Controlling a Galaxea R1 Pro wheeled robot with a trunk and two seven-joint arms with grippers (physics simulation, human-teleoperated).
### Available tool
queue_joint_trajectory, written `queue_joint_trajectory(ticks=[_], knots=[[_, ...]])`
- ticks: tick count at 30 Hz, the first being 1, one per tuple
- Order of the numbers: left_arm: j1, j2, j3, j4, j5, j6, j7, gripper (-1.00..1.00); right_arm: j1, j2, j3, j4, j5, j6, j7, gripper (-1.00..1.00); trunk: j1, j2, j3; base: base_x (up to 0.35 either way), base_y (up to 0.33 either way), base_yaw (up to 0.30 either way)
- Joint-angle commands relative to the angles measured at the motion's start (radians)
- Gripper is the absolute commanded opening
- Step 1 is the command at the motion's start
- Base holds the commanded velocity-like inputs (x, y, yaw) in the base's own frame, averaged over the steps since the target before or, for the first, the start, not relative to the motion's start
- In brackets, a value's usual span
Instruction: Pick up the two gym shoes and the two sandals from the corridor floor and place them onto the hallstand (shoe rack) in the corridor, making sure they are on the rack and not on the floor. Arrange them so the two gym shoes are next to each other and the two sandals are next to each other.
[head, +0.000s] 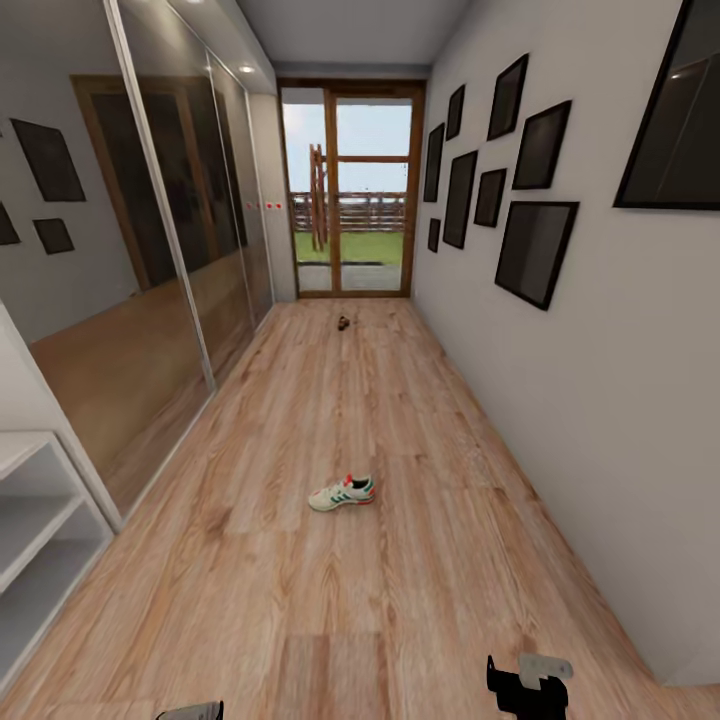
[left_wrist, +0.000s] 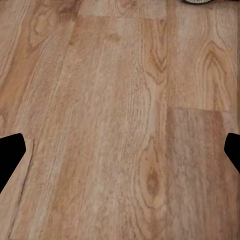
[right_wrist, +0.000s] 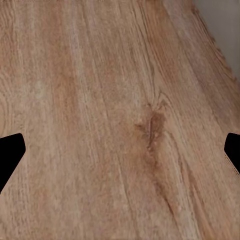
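One gym shoe (head: 342, 493), white with green stripes and a red-orange heel, lies on its sole in the middle of the corridor floor (head: 400, 600). Its edge also peeks into the left wrist view as a dark sliver (left_wrist: 197, 1). Far down the corridor, near the glass door, lies a small brown thing (head: 343, 322) that looks like a sandal, too small to be sure. My left gripper (left_wrist: 120, 150) and right gripper (right_wrist: 120, 150) hang open over bare planks, well short of the shoe. In the head view, the left gripper (head: 190, 712) and right gripper (head: 525, 685) sit at the bottom edge.
A white open-shelf unit (head: 25, 520) stands at the left edge; I cannot tell whether it is the hallstand. Mirrored wardrobe doors (head: 150, 280) line the left wall. Framed pictures (head: 535, 250) hang on the right wall. A glass door (head: 350, 190) closes the far end.
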Motion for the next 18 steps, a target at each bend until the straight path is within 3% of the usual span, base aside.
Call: queue_joint_trajectory(ticks=[1, 12, 18], knots=[[-0.001, 0.0, 0.001, 0.001, 0.002, -0.004, 0.0, 1.0, -0.001, 0.0, 0.009, 0.001, -0.01, -0.003, -0.002, 1.0, 0.0, 0.0, -0.001, 0.299, -0.135, 0.0], [-0.001, 0.0, 0.001, 0.001, 0.002, -0.004, 0.0, 1.0, -0.001, 0.0, 0.009, 0.001, -0.01, -0.003, -0.002, 1.0, 0.0, 0.0, -0.001, 0.299, -0.134, 0.008], [-0.001, 0.0, 0.001, 0.001, 0.002, -0.004, 0.0, 1.0, 0.0, 0.0, 0.009, 0.001, -0.01, -0.003, -0.002, 1.0, 0.0, 0.0, -0.001, 0.299, -0.135, 0.134]])
